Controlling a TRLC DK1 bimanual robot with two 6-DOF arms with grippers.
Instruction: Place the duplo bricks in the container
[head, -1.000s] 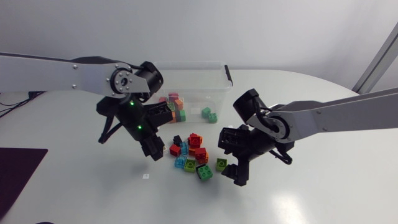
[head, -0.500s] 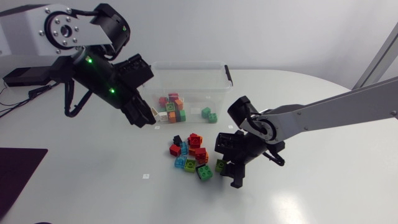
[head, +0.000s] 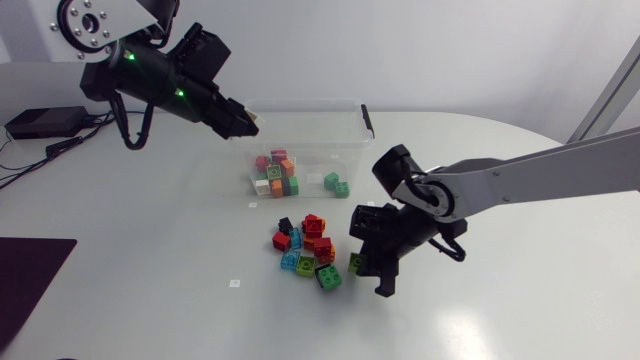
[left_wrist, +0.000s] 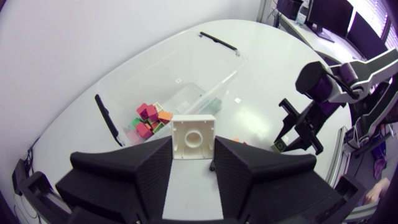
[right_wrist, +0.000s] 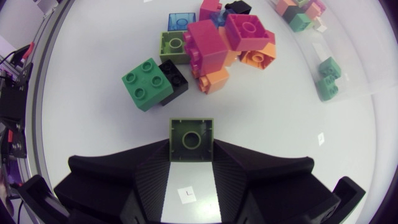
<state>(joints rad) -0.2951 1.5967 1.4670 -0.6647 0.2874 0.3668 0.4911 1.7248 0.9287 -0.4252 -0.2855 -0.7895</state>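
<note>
Gripping a small white duplo brick (left_wrist: 194, 137) from two sides, the left gripper (left_wrist: 194, 163) hangs raised over the clear plastic container (head: 300, 104). From above, its tip shows at the box's far left corner. The brick sits squarely between the black fingers, with a round ring on the face turned to the wrist camera. Inside the container a cluster of red, orange, green and white bricks (head: 276, 174) lies toward the left side. A pair of pale green bricks (head: 336, 184) lies apart from them to the right. Two black handles (left_wrist: 107, 119) clip the box's short ends.

The right gripper (right_wrist: 191, 152) is low over the white table (head: 150, 300), closed narrowly on an olive-green duplo brick (right_wrist: 191, 137) with one finger at each side. Whether that brick rests on the table or is lifted off it I cannot tell. Just ahead of it lies the loose pile of bricks (head: 305, 250), in front of the container and apart from it. In the pile a bright green four-stud brick (right_wrist: 147, 83) touches a black brick (right_wrist: 175, 79). Beyond them two red bricks (right_wrist: 208, 43) lie against orange bricks (right_wrist: 214, 81), with a second olive brick (right_wrist: 172, 46) and a translucent blue brick (right_wrist: 181, 20) farther on. A dark purple mat (head: 30, 275) lies at the table's left edge.
</note>
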